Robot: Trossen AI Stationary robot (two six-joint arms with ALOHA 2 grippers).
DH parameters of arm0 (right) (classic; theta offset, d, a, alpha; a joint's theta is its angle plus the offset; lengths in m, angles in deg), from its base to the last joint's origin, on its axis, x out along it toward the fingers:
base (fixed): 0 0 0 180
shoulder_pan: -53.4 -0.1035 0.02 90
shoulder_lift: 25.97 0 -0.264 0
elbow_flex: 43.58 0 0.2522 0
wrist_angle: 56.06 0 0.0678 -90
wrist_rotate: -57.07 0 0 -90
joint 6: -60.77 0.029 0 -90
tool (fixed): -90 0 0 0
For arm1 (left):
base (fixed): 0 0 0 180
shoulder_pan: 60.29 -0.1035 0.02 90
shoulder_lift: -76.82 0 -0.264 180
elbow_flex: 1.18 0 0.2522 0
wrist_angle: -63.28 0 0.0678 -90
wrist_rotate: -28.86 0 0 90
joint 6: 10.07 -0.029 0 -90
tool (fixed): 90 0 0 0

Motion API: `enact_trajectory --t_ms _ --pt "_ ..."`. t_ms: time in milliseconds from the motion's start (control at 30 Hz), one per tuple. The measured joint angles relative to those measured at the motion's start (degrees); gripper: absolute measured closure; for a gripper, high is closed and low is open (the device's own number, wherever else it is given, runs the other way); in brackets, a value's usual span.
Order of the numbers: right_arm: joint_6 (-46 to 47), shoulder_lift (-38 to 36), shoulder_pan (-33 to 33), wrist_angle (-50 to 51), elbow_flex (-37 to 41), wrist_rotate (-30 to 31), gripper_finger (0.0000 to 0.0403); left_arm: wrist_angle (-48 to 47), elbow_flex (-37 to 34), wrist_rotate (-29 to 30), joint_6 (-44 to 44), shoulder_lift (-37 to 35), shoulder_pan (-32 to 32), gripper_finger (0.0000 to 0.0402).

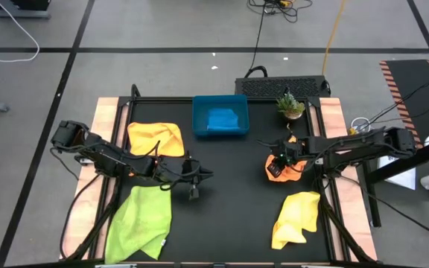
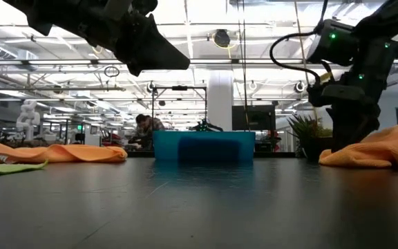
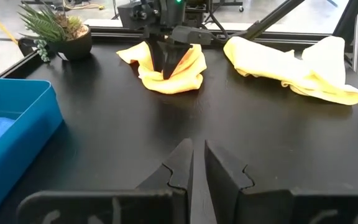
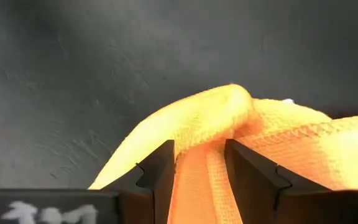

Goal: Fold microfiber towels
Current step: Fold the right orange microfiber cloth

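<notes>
Four loose towels and one in the tray, listed by view.

High view: black table (image 1: 229,208). Left side holds an orange towel (image 1: 156,138) near the back and a lime green towel (image 1: 140,223) near the front edge. Right side holds a yellow towel (image 1: 295,218) near the front and a second, crumpled orange towel (image 1: 283,165) further back. Blue tray (image 1: 220,116) at the back centre, a blue towel (image 1: 222,120) inside it. Small potted plant (image 1: 290,105) just beside the tray's right. Left gripper (image 1: 193,181) rests over bare table between the left-hand towels, apart from both. Right gripper (image 1: 278,162) sits on the crumpled orange towel.

Low view: right arm comes down onto the orange heap at far right; tray centred behind; left arm hangs clear above the table.

Left wrist view: own fingers (image 3: 225,171) nearly together, nothing between them.

Right wrist view: fingers (image 4: 160,168) clamped on a raised ridge of orange cloth.

Step judged: pickup of the right-hand orange towel, no fold made yet. Next move calls for lifting and spreading it flat, probably with the left gripper taking a second corner.
</notes>
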Motion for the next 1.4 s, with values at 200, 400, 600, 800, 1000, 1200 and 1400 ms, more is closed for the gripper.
enact_trajectory --t_ms 200,400,600,800,1000,1200,1400 --pt "-5.2 0.0 0.5 -4.0 0.6 -0.4 0.0272 0.3 0.0 0.0 1.1 0.0 0.0 0.0362" --pt "-8.8 0.0 0.5 -8.4 0.6 -0.3 0.03 0.9 0.0 0.0 3.2 0.0 0.0 0.0362" --pt "-10.4 0.0 0.6 -8.7 0.6 -0.3 0.0357 0.8 0.0 -0.1 3.3 0.0 0.0 0.0362" --pt "-13.8 0.0 0.5 -9.8 0.6 -0.3 0.0399 0.8 0.0 -0.1 3.3 0.0 0.0 0.0362" --pt "-18.9 -1.1 -0.9 -15.6 -1.1 -0.5 0.0402 4.6 0.0 -2.0 0.8 0.8 -0.2 0.0355" --pt "-24.1 -2.2 -3.4 -25.4 -4.2 -4.5 0.0402 12.8 0.1 -7.9 -2.4 3.7 -1.7 0.0295" --pt "-29.8 -2.1 -5.8 -27.7 -10.7 -4.9 0.0403 14.3 0.1 -7.1 -0.6 5.0 -3.7 0.0228"
